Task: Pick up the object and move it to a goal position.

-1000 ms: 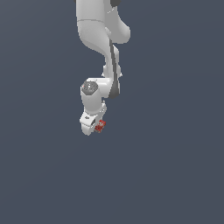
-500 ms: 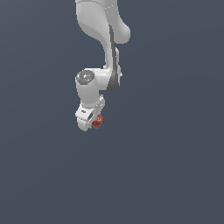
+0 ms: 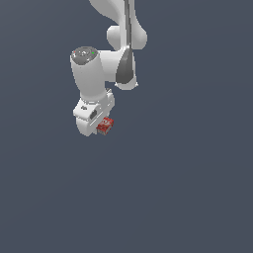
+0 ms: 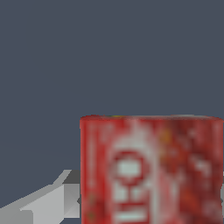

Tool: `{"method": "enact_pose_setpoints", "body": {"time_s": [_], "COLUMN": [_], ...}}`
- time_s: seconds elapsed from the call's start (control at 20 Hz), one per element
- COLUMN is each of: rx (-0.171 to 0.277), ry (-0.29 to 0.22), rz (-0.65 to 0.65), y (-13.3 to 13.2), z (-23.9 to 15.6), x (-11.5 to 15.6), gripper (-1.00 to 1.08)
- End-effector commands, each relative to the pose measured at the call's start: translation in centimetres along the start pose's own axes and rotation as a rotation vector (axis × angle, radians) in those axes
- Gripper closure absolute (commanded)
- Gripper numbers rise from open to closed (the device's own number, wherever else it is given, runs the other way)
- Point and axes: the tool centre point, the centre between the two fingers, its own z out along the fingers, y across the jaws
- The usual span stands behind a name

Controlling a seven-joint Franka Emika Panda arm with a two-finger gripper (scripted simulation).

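The small red box with white lettering (image 3: 105, 125) sits between the fingers of my white gripper (image 3: 101, 127), which is shut on it and holds it in the air. In the exterior view the arm hangs down from the top, and the gripper fingers hide only part of the box. In the wrist view the red box (image 4: 151, 170) fills much of the picture, close to the camera, with one grey fingertip (image 4: 52, 201) showing beside it.
Only a plain dark grey-blue background (image 3: 197, 188) shows around the arm. No goal marker and no other object is in view.
The arm has turned and carried the box up and toward the exterior view's left. The box stays in the gripper.
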Motion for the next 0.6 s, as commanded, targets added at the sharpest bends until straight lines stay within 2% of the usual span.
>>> {"method": "enact_pose_setpoints", "body": {"time_s": [0.0, 0.55], "rx": [0.001, 0.001], "ry": [0.001, 0.002], "rz": [-0.001, -0.001], "y": [0.3, 1.7], "z": [-2.8, -14.3], "x": [-0.2, -1.0], "gripper": [1.08, 1.08]}}
